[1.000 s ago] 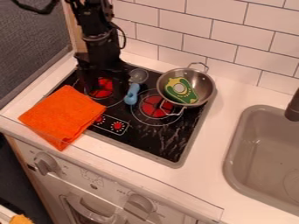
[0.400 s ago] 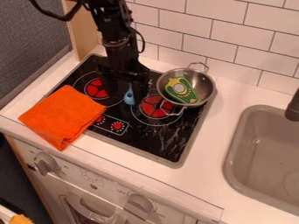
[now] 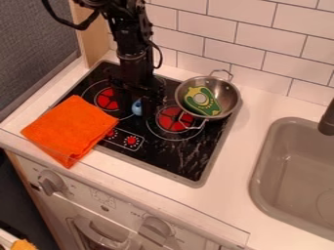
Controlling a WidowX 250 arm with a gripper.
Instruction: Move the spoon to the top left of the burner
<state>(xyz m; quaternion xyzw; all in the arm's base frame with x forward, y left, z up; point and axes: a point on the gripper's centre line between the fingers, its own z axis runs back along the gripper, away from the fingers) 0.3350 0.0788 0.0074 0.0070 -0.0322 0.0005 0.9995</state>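
Hanging over the cooktop [image 3: 189,156], the gripper [image 3: 135,111] had its fingers parted, one to each side of the spoon's blue handle; whether either touched it could not be told. The spoon [image 3: 137,108] lay between the left burner [image 3: 106,99] and right burner [image 3: 174,119], its bowl hidden by the gripper. Orange cloth [image 3: 68,129] lay over the cooktop's front left corner, metal pan [image 3: 227,100] with avocado toy [image 3: 207,106] at back right
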